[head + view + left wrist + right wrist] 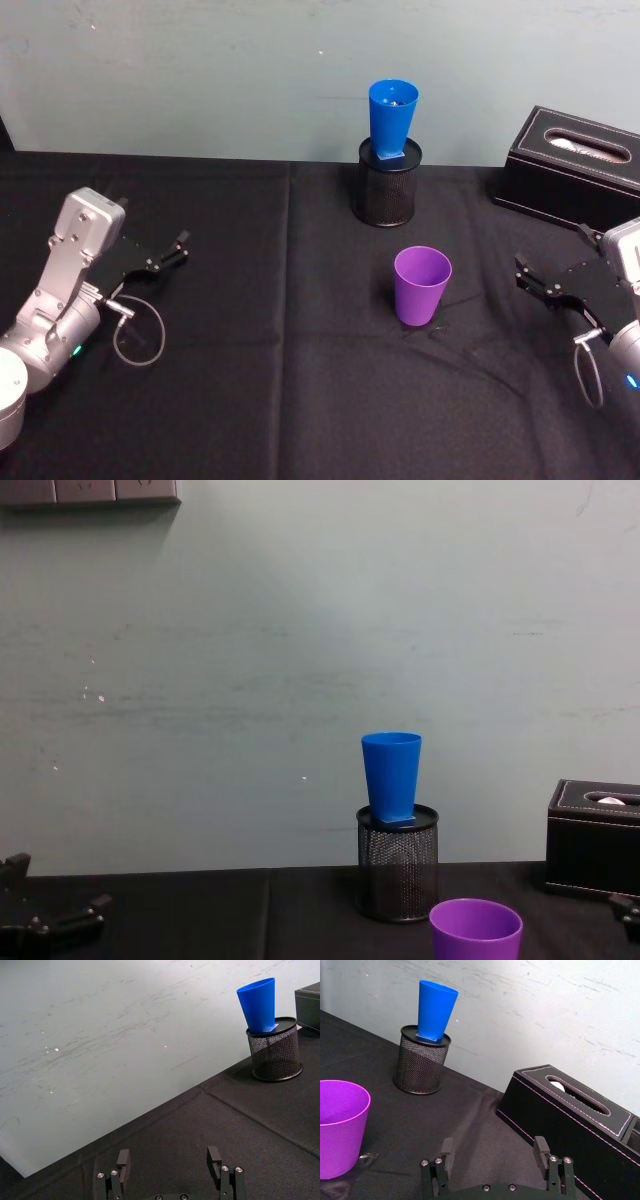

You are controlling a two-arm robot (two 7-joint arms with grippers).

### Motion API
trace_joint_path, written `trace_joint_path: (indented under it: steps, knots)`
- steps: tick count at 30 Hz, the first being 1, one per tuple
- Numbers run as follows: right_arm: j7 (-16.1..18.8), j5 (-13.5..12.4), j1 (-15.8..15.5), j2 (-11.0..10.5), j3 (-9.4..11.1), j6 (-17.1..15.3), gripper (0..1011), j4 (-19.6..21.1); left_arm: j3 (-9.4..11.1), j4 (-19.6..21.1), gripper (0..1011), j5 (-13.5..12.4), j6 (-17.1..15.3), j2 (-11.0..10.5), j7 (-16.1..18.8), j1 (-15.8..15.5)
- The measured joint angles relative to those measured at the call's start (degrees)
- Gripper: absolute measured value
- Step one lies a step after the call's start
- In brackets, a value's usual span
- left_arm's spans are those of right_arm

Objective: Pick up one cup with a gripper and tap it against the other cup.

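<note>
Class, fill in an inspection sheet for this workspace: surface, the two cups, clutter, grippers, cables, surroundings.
Surface: black cloth covering the table, with a fold line running front to back.
Job's things: purple cup upright on the cloth, not held; blue cup rim-up, standing on top of the upturned black mesh pen holder behind it; the cups are apart.
Clutter: black tissue box at the far right.
Grippers: left gripper open, low at the left, holding nothing; right gripper open, to the right of the purple cup, holding nothing.
Cables: left cable loop and right cable loop, one by each wrist.
Surroundings: pale scuffed wall behind the table.
</note>
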State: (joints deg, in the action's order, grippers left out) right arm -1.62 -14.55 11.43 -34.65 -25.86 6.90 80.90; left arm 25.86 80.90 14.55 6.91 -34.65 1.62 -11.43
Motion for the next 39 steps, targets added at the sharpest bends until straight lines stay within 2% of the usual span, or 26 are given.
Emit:
trace_joint_path:
  steps: [39]
  knots:
    - [0.00,0.00,0.00,0.00,0.00,0.00,1003,0.00,0.01,0.00,1005,0.00,0.00,0.00,0.00,0.00]
